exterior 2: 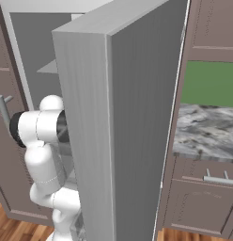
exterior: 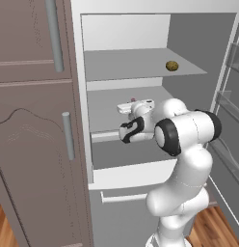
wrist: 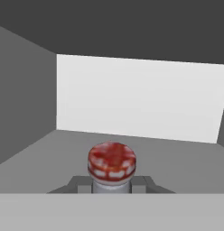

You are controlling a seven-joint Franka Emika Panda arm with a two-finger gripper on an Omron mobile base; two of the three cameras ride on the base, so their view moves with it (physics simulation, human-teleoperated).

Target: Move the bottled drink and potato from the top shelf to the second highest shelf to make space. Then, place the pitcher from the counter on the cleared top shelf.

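Open fridge interior takes up the left base view, with brown cabinets to its left and the fridge door [exterior 2: 132, 117] swung out so that it blocks most of the right base view, where a stretch of the counter [exterior 2: 207, 132] shows beyond it. Taking the top shelf [exterior: 136, 62] as the landmark: the potato [exterior: 172, 65] lies on it toward its right end, and directly below it sits the second highest shelf [exterior: 104, 113], into whose bay the arm reaches. The gripper [wrist: 112, 185] is under the top shelf and over the second highest shelf, its fingers [wrist: 80, 184] closed on the bottled drink [wrist: 112, 163], one on each side of the glass body just under the red-and-white top end that the hand camera sees. The relation that matters is the bottle's long axis, which appears to run upright, across the gripper's line of sight, with the cap pointing up, and the bottle stands straight ahead of the fingers and not to one side. From the base camera the bottle is almost hidden behind the white hand, so whether its bottom already touches the second highest shelf I cannot tell. My judgement is that the bottle is at or near its new place below the top shelf, with release the next step and the potato yet to be moved down.
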